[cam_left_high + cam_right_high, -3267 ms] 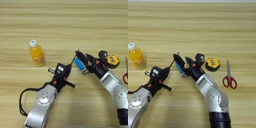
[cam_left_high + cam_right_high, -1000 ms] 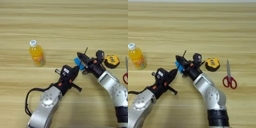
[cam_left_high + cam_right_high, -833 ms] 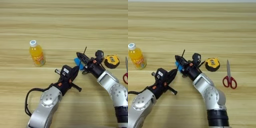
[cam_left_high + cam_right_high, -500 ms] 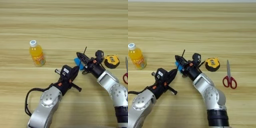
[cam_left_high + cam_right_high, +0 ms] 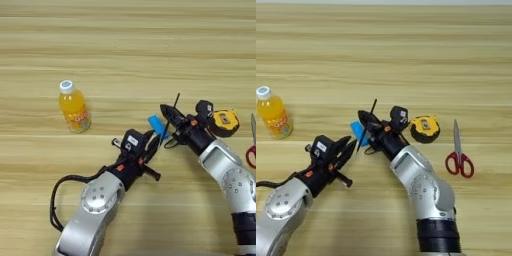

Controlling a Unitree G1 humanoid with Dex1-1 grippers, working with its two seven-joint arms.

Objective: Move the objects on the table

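Right pincer (image 5: 363, 131) clenched on thin black stick (image 5: 358, 132), light & stiff; left pincer (image 5: 345, 148) still shut nearby.

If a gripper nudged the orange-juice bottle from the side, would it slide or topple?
The orange-juice bottle stands upright and looks taller than its base is wide, so a push near the white cap would probably tip it. Its round body suggests it would roll once down. It appears nearly full, so likely weighty for its size; a low push might slide it along the table.
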